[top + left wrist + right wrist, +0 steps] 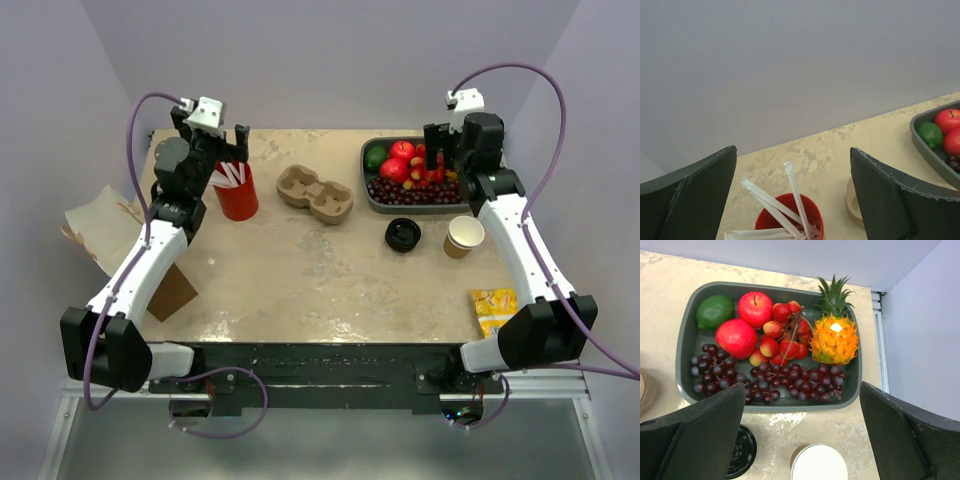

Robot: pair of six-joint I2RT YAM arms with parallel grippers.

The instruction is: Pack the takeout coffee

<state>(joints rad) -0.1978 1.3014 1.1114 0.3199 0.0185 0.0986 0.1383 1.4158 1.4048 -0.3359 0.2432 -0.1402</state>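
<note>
Coffee: takeout coffee (403,235), round ribbed black lid, on the desk (300,280) just beside an open tan paper cup (464,236).
Tray: dark green tray (686,352) holding grapes, apples, lime, strawberries, pineapple.
Carrier: moulded pulp carrier (314,193).
Red cup: red cup (238,200) with wrapped straws (228,175).
Desk: mottled beige.
Fingers: left fingers (700,190) and right fingers (700,435) spread wide, holding nothing.

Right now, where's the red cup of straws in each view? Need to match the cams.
Top external: red cup on the table's left side, towards the far edge, left of the cardboard carrier.
Left wrist: bottom centre of the picture, straws sticking up out of it.
Right wrist: not in it.
Shared landmark: the green lime shows in all three views.
</note>
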